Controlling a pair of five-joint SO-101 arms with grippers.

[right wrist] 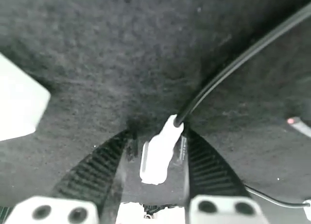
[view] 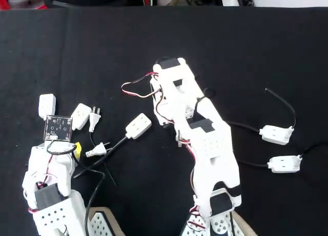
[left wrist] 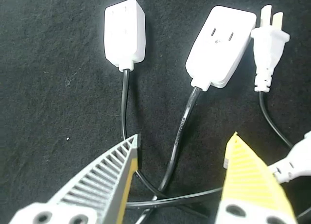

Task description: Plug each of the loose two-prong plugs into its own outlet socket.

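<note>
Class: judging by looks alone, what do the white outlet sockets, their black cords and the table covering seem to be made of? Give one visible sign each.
Outlet sockets: probably hard moulded plastic, smooth with a slight sheen and rounded edges. Cords: likely rubber or vinyl sheathing, black, flexible, faintly glossy. Table covering: seemingly felt-like cloth, matt and fuzzy with lint specks.

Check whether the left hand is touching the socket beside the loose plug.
Apart. In the left wrist view, bare cloth separates the open left hand from the socket; just its cord passes between the fingers.
</note>
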